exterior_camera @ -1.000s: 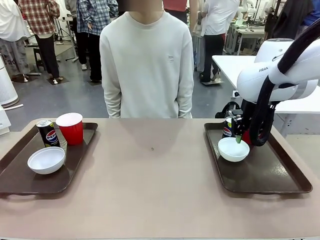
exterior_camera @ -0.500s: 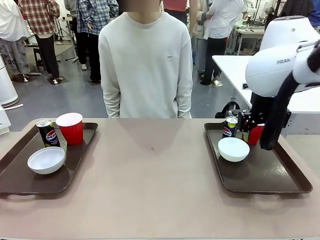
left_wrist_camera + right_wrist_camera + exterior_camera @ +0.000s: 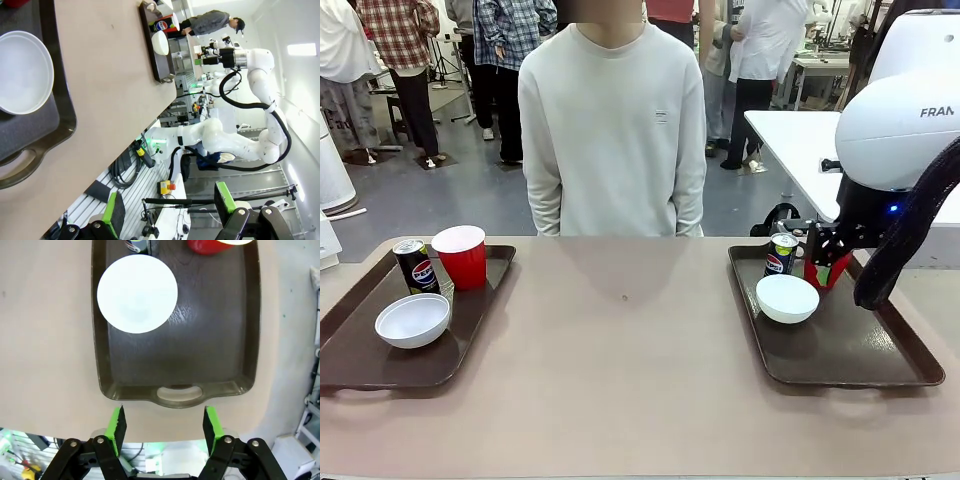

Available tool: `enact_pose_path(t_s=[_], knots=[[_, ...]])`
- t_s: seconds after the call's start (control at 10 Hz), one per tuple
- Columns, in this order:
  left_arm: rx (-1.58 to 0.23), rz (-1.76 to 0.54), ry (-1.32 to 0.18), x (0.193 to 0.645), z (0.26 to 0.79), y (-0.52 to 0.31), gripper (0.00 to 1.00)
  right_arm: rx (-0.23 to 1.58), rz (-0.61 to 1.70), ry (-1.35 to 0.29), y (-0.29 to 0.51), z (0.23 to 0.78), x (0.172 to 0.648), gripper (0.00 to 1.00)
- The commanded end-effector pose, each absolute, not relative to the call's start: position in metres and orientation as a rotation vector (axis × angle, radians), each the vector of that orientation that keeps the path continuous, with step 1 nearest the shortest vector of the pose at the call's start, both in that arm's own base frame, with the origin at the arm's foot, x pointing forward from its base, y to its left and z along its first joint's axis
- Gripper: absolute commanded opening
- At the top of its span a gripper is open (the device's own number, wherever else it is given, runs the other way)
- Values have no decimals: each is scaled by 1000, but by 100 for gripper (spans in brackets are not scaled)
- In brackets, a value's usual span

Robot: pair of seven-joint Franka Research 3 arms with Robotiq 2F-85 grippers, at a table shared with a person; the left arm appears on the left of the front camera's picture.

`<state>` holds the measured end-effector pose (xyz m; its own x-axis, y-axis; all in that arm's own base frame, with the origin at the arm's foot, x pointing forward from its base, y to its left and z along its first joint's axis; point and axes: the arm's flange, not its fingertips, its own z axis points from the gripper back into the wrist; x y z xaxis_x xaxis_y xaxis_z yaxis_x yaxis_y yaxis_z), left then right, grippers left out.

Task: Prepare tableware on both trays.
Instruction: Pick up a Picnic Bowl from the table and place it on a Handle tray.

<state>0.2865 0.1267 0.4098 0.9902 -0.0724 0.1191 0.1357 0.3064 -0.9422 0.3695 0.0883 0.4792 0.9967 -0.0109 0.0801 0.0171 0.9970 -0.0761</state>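
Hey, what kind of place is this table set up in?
Probably a robotics lab or demo hall. A white robot arm works over a dark brown rectangular plastic tray, another white arm sits on an equipment frame, and people stand about on the grey floor behind.

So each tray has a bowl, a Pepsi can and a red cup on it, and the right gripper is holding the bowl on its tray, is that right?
Not quite. The right gripper is open and holds nothing; the right wrist view shows the bowl lying free on the tray. The rest stands.

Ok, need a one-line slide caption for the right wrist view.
Open right gripper hovers above the right tray holding a white bowl, Pepsi can and red cup.
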Motion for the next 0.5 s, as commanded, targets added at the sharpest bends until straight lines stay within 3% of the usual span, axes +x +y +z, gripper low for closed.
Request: enact_pose_path(t_s=[0.0, 0.2, 0.3, 0.4], knots=[[-1268, -143, -74, 286, 412, 127, 95, -95, -10, -62, 86, 472, 376, 80], [-1268, -143, -74, 286, 412, 127, 95, -78, -15, -70, 88, 476, 371, 80], [-1268, -143, -74, 286, 412, 127, 95, -36, 80, 23, 85, 474, 368, 80], [-1268, -143, -74, 286, 412, 127, 95, 85, 158, 42, 74, 488, 357, 80]])
